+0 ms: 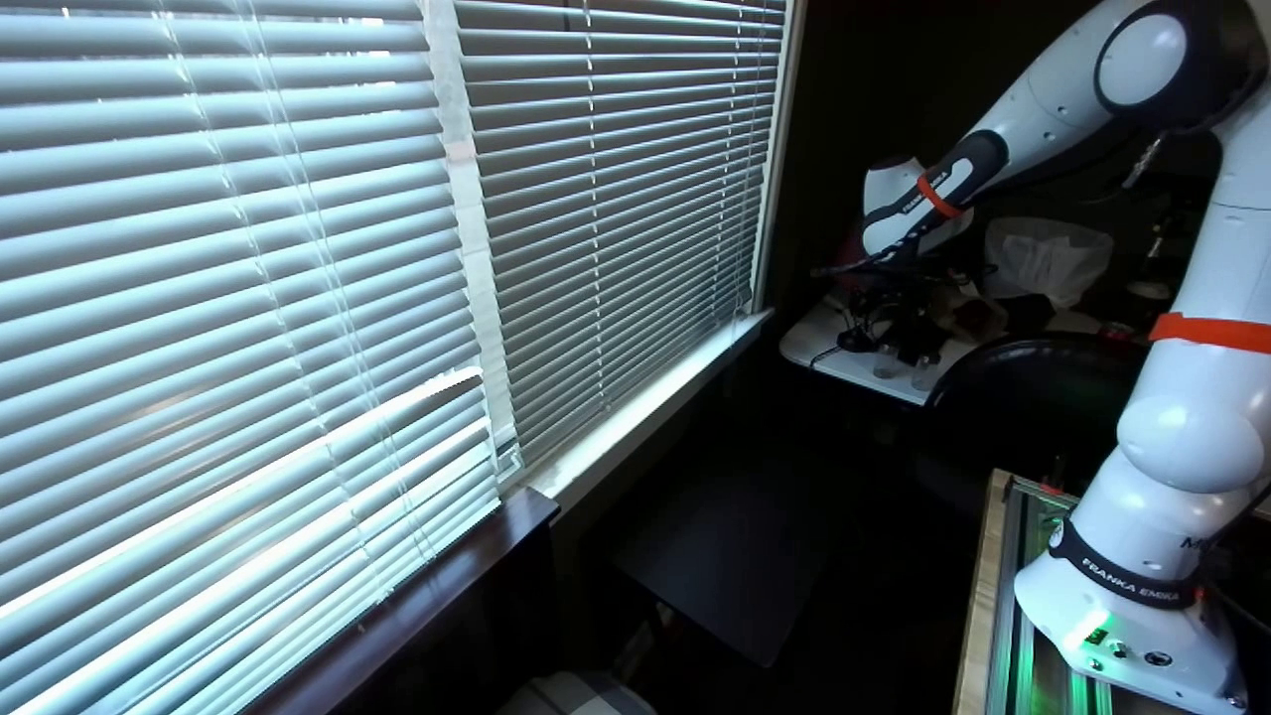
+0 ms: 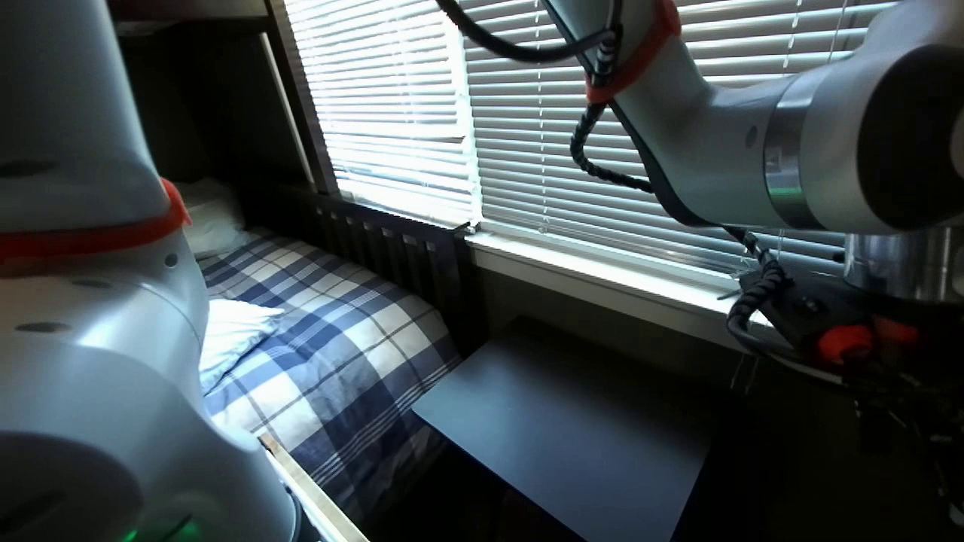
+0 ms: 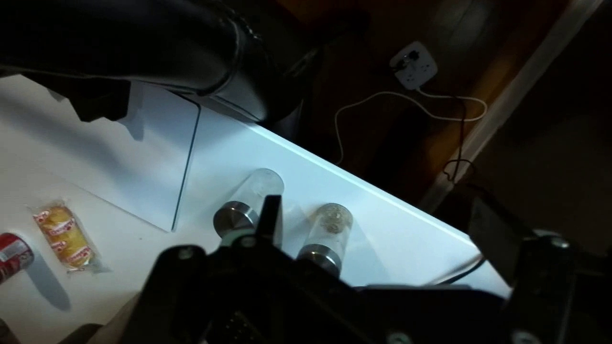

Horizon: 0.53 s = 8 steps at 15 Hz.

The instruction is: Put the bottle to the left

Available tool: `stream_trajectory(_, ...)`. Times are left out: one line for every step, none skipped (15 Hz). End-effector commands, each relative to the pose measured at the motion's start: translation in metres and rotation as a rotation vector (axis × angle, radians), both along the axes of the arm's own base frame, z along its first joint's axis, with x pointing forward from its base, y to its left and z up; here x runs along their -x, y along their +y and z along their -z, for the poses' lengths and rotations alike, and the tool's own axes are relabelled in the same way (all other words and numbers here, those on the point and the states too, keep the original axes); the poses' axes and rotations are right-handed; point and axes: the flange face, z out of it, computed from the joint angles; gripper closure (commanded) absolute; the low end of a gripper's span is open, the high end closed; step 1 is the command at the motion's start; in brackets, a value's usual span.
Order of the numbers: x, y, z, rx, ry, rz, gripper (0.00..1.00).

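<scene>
sunlit blinds (image 2: 392,98), plaid bed (image 2: 339,331), dark table (image 2: 565,436)

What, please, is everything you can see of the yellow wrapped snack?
The snack is oblong, with yellow contents showing through a clear, crinkled, plastic-looking wrapper printed in red and white. Apparently unopened, it lies aslant on the white table, near but apart from a red can. Only the table appears to touch it.

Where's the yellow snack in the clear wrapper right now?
In the wrist view, the yellow snack in the clear wrapper lies at the left on the white tabletop, just right of the red cylindrical can.
</scene>
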Motion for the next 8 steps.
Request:
stream_trajectory(0.003,-0.026,0.022,0.048,0.036,0.113,0.0)
stream_trajectory(0.005,-0.033,0.026,0.063,0.037,0.138,0.0)
stream_trajectory(0.006,-0.021,0.018,0.021,0.025,0.092,0.0)
stream_trajectory(0.008,-0.027,0.021,0.029,0.031,0.113,0.0)
stream_trajectory(0.008,-0.031,0.024,0.034,0.036,0.122,0.0)
stream_trajectory(0.008,-0.033,0.025,0.036,0.038,0.126,0.0)
stream_trajectory(0.007,-0.034,0.025,0.039,0.037,0.128,0.0)
stream_trajectory(0.006,-0.033,0.025,0.041,0.036,0.128,0.0)
